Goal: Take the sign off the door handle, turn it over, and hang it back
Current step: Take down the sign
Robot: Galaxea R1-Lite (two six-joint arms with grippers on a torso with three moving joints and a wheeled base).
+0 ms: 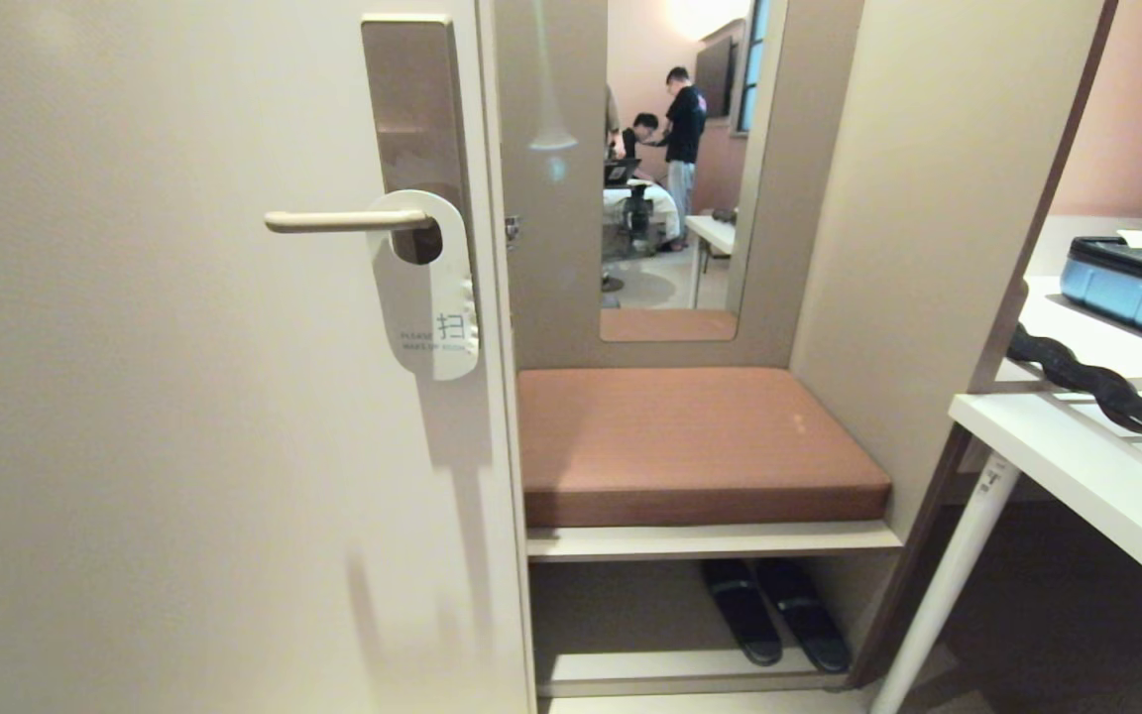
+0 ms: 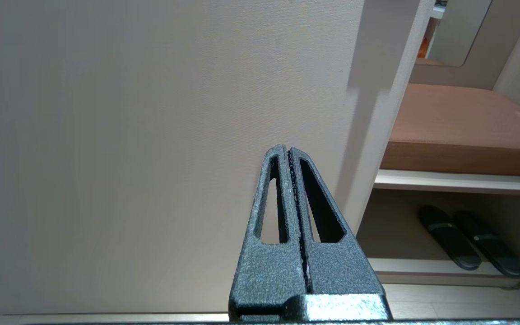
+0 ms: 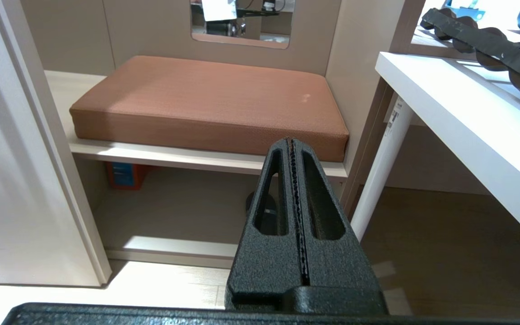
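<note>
Right now the sign (image 1: 429, 288) hangs on the door handle (image 1: 343, 221), white face out, left of the bench cushion (image 1: 690, 441). Left gripper (image 2: 289, 153) fully closed w/ nothing held, low near door; right gripper (image 3: 292, 143) likewise closed, empty, facing the cushion.

The left pincer (image 2: 290, 151) has two long fingers of dark grey metal with a rough, speckled finish. Each finger has a long triangular slot cut through it, and the inner edges carry fine black teeth. The right pincer (image 3: 292, 141) has the same shape but looks black, with the same grainy coat. Both grow from a wide block base.
</note>
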